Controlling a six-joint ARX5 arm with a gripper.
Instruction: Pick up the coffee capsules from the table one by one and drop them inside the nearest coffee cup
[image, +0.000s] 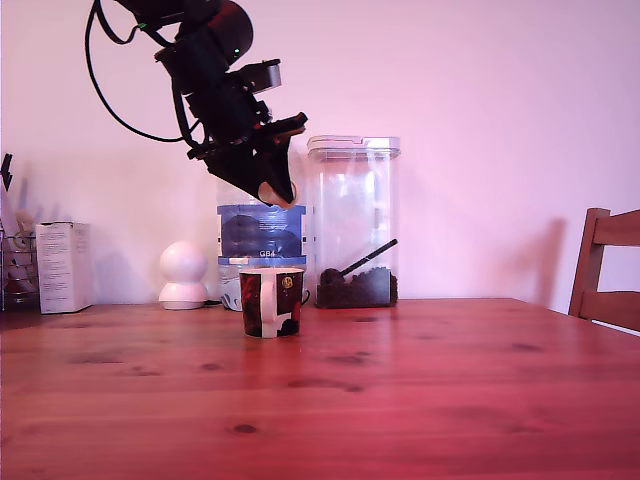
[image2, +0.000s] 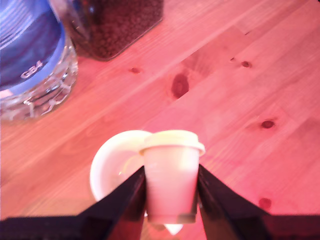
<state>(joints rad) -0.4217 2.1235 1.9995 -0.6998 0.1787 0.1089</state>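
We see the coffee cup on the table, exterior view's left of centre. Behind it: bottle, canister to its right, round-headed object and box to its left. Chair at far right. Gripper with capsule sits above the cup.

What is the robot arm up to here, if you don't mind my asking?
The black robot arm's gripper is holding a small pale beige coffee capsule between its fingers, raised in the air above the small dark brown, white and red patterned coffee cup. The wrist view shows the cup's pale opening just below and slightly to one side of the capsule. The cup stands on the reddish-brown wooden table, in front of a clear canister of dark coffee beans. The capsule has not been dropped yet.
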